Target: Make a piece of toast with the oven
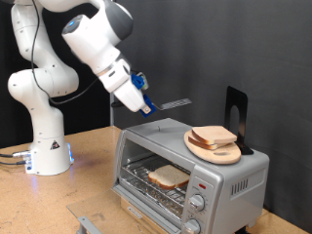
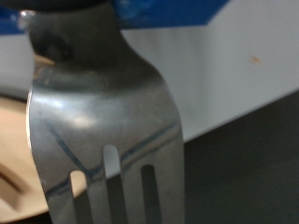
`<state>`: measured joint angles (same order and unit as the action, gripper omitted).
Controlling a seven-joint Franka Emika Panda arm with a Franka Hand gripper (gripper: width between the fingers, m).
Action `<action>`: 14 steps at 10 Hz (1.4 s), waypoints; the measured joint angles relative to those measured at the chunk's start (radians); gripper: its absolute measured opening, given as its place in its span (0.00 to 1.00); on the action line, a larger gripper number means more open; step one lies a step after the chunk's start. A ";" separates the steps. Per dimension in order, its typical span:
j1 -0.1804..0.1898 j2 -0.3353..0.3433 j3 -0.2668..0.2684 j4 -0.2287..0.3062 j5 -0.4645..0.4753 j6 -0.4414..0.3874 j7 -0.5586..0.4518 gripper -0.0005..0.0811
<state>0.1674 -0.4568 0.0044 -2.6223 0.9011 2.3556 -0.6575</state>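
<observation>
Above the oven (image 1: pixel 234 183), on its left side, the gripper (image 1: pixel 144 99) hangs in the air. Its fingers are half open around the handle of a slotted metal spatula (image 1: pixel 174 103), whose blade points right, clear of the oven's top. Up close, the wrist view shows the spatula (image 2: pixel 103 121) filling the frame, and the fingers themselves show along the top there.

One toast (image 1: pixel 169 176) lies on the wire rack inside the oven, whose door seems to be down. More bread (image 1: pixel 214 135) sits on a round board (image 1: pixel 196 147) on the oven's top, to the right of the blade.

This looks like the step of carrying the tool, with no slice on the blade. Any lifting with it would call for a flat, low blade.
</observation>
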 joint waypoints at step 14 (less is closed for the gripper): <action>0.021 0.119 0.159 -0.036 0.041 0.170 0.059 0.85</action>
<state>0.1883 -0.3377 0.1636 -2.6581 0.9426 2.5254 -0.5989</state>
